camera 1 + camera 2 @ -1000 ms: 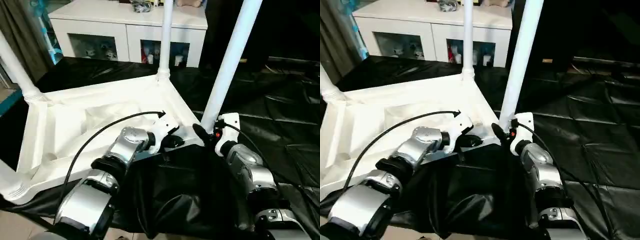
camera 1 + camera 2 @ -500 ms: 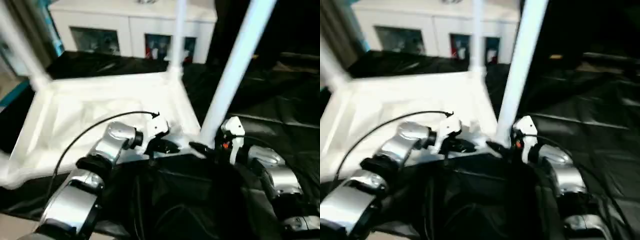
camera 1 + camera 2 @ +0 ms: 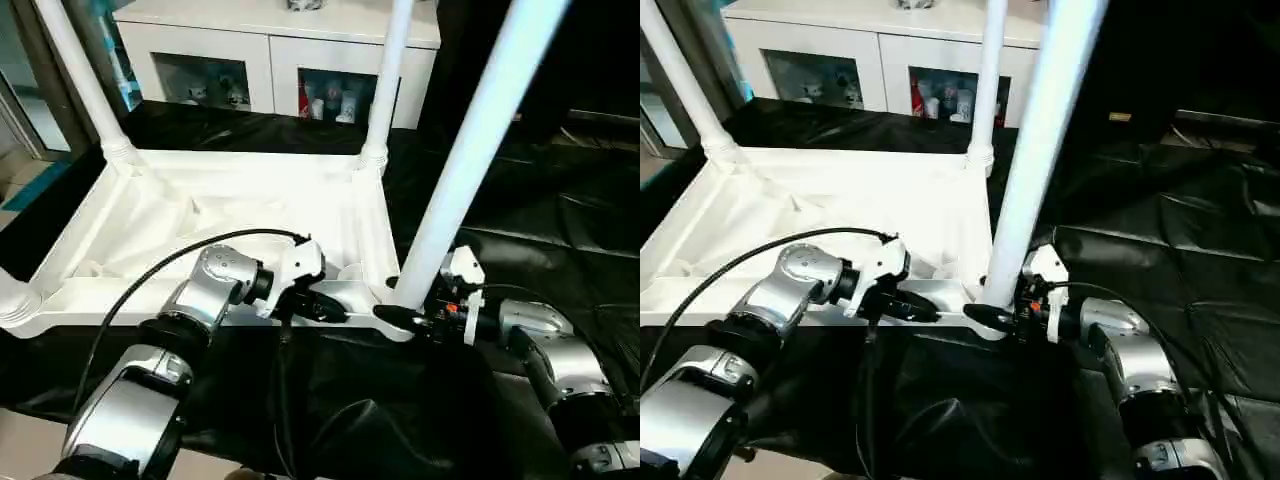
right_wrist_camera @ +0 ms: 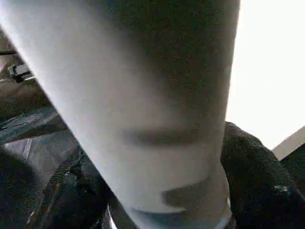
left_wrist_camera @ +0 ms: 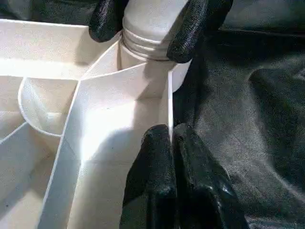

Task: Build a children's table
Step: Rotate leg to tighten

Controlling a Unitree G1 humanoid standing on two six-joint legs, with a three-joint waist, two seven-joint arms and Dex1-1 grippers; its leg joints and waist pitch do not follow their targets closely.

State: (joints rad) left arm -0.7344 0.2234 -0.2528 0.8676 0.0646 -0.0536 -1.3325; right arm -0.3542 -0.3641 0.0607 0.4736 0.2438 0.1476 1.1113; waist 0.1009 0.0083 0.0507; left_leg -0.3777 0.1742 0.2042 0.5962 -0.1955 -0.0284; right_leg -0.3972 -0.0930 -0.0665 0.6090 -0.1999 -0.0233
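The children's table (image 3: 200, 215) lies upside down on the black-covered work table, ribbed underside up, with its white legs pointing upward. My left gripper (image 5: 172, 138) is shut on the thin rim wall (image 5: 169, 100) of the top, close to the near right corner socket. My right gripper (image 3: 405, 305) is closed round the foot of the near right leg (image 3: 470, 150), one black finger (image 5: 195, 28) on each side where the leg enters its socket. Two more legs stand at the far right (image 3: 385, 90) and far left (image 3: 80, 80) corners.
A white cabinet (image 3: 270, 50) with glass doors stands behind the work table. The black cover (image 3: 540, 230) lies in folds to the right and hangs over the near edge (image 3: 380, 400). The near left corner socket (image 3: 15, 300) juts out at the picture's left edge.
The table has shifted and turned. My right gripper is still closed round the leg's foot. The left gripper has kept its hold on the rim.
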